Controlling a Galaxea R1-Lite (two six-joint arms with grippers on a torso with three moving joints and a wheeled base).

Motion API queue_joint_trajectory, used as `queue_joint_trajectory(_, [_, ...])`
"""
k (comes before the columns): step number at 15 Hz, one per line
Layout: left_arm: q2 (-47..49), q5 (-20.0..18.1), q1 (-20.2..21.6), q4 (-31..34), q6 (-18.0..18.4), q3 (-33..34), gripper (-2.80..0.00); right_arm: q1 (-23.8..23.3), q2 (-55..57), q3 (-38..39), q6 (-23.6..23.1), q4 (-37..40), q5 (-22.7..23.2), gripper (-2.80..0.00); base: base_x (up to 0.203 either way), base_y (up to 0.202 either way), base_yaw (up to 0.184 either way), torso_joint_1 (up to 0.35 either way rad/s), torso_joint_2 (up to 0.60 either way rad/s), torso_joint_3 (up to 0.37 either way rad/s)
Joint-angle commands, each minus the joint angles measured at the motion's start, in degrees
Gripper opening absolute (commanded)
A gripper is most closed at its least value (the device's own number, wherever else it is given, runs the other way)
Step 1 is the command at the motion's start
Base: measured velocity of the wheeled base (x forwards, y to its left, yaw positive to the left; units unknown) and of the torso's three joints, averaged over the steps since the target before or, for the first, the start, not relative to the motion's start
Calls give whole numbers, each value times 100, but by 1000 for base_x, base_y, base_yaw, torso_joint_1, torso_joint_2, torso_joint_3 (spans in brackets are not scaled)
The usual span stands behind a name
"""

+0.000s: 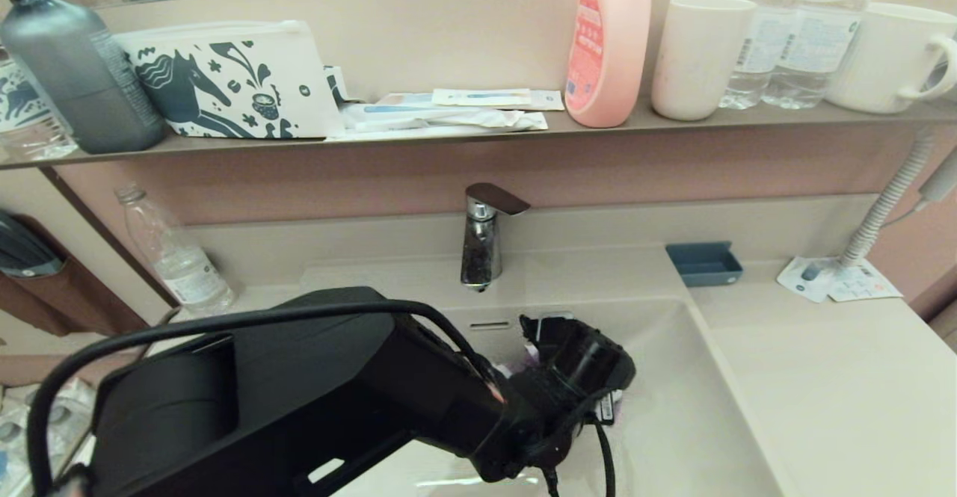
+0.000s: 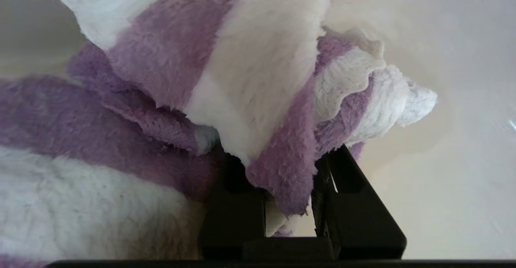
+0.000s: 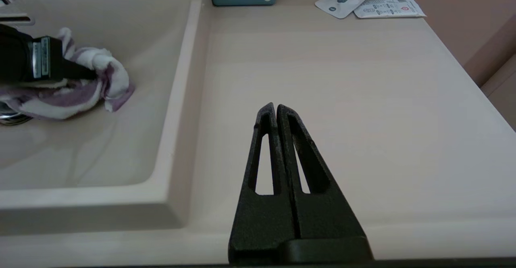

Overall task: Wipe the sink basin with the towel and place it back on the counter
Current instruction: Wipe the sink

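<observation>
The towel (image 2: 242, 98) sits bunched in the sink basin (image 3: 121, 147), pinched by your left gripper (image 2: 288, 187).

Your left arm reaches down into the basin below the faucet (image 1: 482, 243), its two fingers closed on a fold of purple and white cloth, and the rest of the towel lies crumpled on the basin floor near the chrome drain (image 3: 10, 118). Your right gripper (image 3: 276, 109) hovers over the counter (image 3: 342, 98) beside the basin, fingers pressed together and holding nothing. A small blue tray (image 1: 704, 263) sits at the counter's back edge.
</observation>
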Motion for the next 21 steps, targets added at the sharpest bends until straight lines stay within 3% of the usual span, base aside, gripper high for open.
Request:
queue_joint_trajectory(1, [17,145,-234,171,-157,-97,-280,2,2,0,-3,-1,2,-280,0,0,0,0,0,0])
queue_joint_trajectory(6, [-14,71,-430,1877,-845,-799,-280,2,2,0,-3,-1,2,-280,0,0,0,0,0,0])
queue_joint_trajectory(8, [-121,-266,-528,2249,-1242,-828,-280,2,2,0,-3,-1,2,-280,0,0,0,0,0,0])
queue_joint_trajectory(12, [-210,-347,-812,2825,-1622,-881,-280,2,2,0,-3,-1,2,-280,0,0,0,0,0,0])
queue_joint_trajectory(15, [-210,-537,-889,3504,-1762,-863,-280,2,2,0,-3,-1,2,-280,0,0,0,0,0,0])
queue_joint_trajectory(17, [-231,-913,-915,3877,-1865,-916,-280,2,2,0,-3,-1,2,-280,0,0,0,0,0,0])
queue_joint_trajectory(21, [-264,-985,-814,4043,-1872,-632,-280,2,2,0,-3,-1,2,-280,0,0,0,0,0,0])
